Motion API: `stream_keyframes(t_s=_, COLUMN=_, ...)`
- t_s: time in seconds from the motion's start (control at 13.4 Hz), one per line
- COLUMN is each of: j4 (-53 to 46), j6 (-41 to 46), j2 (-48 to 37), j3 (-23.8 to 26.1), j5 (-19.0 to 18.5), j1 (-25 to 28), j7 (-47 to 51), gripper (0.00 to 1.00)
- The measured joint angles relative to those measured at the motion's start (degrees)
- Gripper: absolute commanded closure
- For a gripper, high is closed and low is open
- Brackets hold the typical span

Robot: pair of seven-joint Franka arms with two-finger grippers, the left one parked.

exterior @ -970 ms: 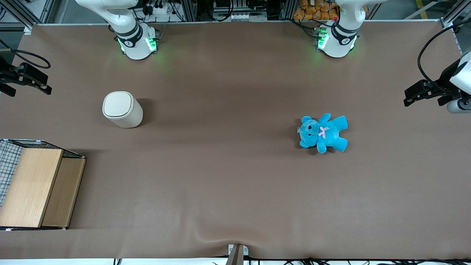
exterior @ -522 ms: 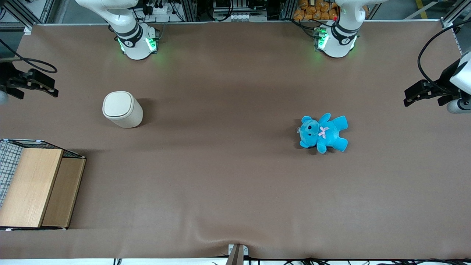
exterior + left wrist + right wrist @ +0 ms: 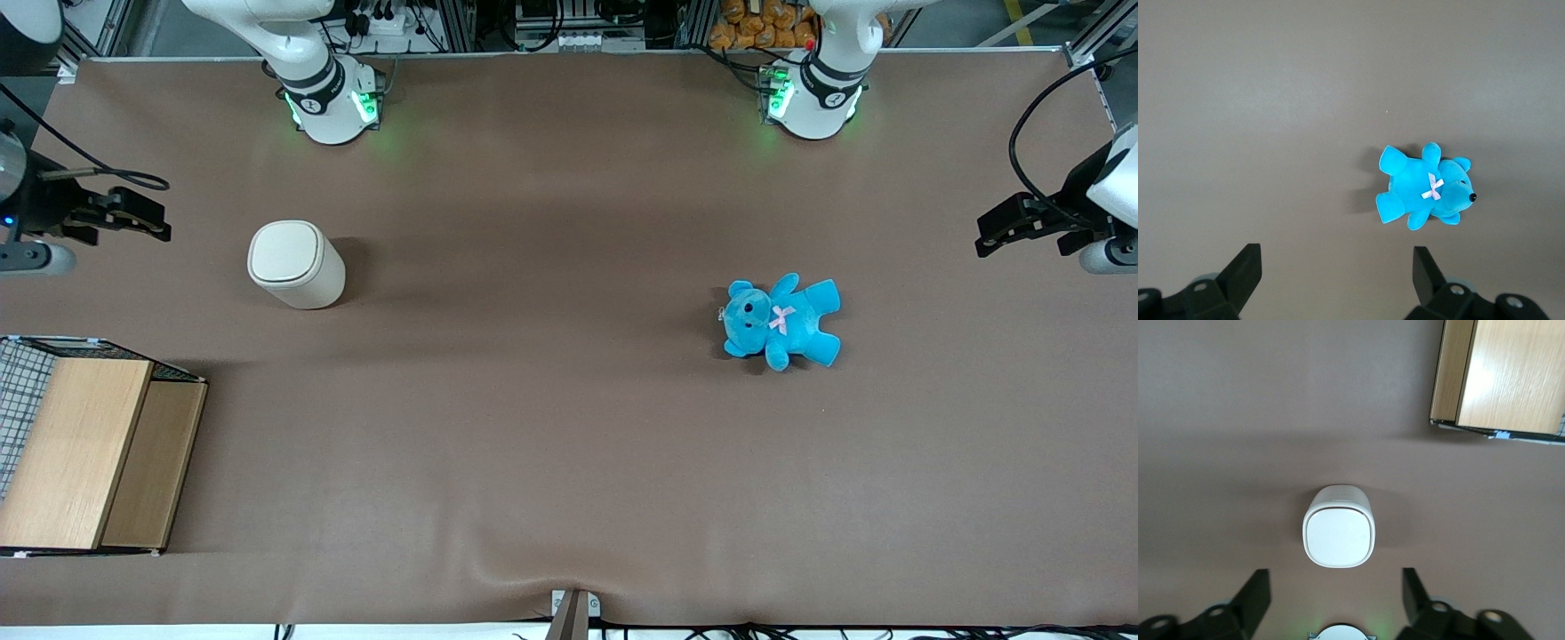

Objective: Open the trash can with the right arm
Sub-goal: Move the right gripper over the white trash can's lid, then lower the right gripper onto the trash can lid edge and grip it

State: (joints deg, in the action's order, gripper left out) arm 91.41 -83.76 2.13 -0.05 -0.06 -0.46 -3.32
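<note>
The cream-white trash can stands upright on the brown desk with its rounded-square lid shut flat. It sits toward the working arm's end of the desk, nearer the front camera than the right arm's base. The right arm's end effector hangs above the desk's edge at that same end, well apart from the can and touching nothing. Its two black fingers are spread wide with nothing between them, and the can shows in the gap from the wrist camera. A wooden box rests nearer the front camera than the can. A blue teddy lies on its back toward the parked arm's end.
</note>
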Motion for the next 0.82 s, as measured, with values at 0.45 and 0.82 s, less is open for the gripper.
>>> stream_keyframes(t_s=0.45, j4=13.0, j6=-6.5, j2=-2.0, j3=-1.8, j5=0.0, j1=-0.2, j7=0.0, gripper=0.97)
stream_keyframes(t_s=0.82, j4=20.8, j6=-7.2, j2=-4.1, j3=-2.0, j5=0.0, j1=-0.2, j7=0.0, gripper=1.0)
